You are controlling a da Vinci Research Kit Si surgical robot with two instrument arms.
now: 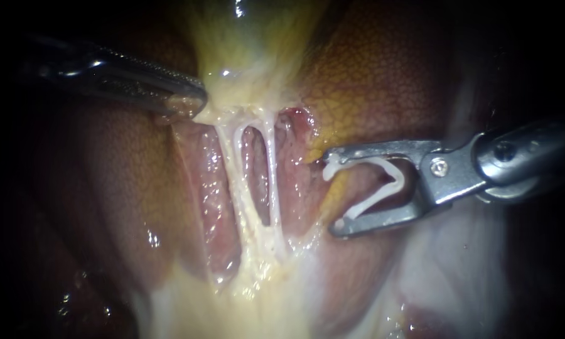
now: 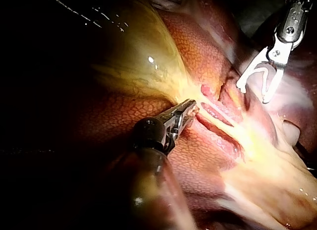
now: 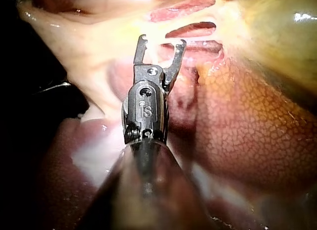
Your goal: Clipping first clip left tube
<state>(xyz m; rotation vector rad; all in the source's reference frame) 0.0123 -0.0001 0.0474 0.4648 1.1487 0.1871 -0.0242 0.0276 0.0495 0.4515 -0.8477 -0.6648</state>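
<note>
Over on the left, the left instrument (image 1: pixel 194 103) has its jaws clamped on the gallbladder (image 1: pixel 257 44) at its pale lower end, right where two tubes fan out. The left tube (image 1: pixel 230 163) runs beside the right tube (image 1: pixel 272 163), with pink tissue showing between them. At the right, the right instrument (image 1: pixel 331 193) holds a white clip (image 1: pixel 389 182) between wide-spread jaws. The clip's open mouth faces the tubes from near the right one and touches neither, with liver (image 1: pixel 383 75) behind it.
</note>
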